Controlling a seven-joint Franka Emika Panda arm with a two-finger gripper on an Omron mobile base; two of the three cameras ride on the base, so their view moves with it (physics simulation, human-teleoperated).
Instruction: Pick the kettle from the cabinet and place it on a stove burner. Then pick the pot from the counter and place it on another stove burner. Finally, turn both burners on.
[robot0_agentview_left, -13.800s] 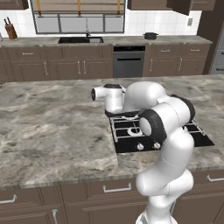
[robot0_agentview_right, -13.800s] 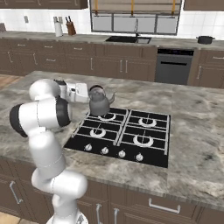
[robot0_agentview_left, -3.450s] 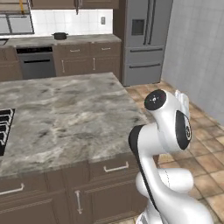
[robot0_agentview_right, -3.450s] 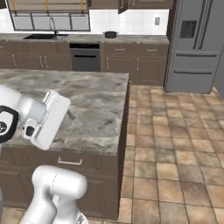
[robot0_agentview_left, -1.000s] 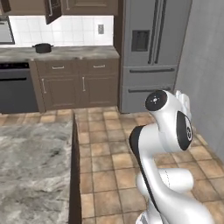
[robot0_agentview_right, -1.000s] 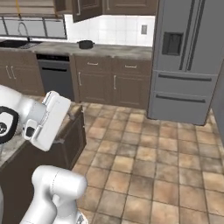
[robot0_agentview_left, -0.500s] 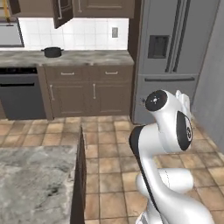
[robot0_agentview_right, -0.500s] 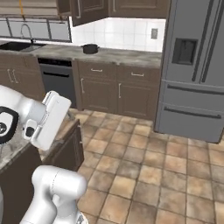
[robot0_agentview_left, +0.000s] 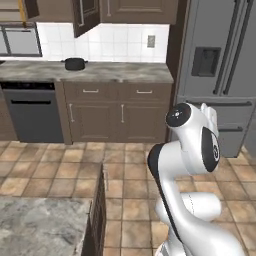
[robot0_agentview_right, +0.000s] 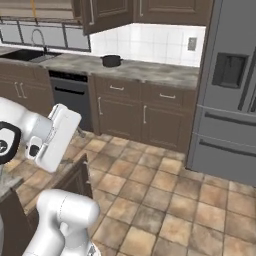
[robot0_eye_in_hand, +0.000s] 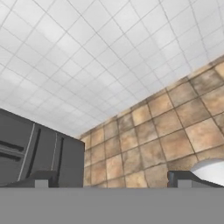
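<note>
Brown floor tiles stretch between me and the far tabletop, where the pot sits by the white wall. My hand is wide, empty. Driving up crooked could leave it beyond reach.

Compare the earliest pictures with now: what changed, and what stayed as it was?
The kettle, then held over the cooktop, has been let go: the end effector now stands open with nothing between its fingers. The base has driven off from the island toward the counter where the pot sits, so the whole scene shifted with the cameras. The pot has stayed on the counter, untouched.
</note>
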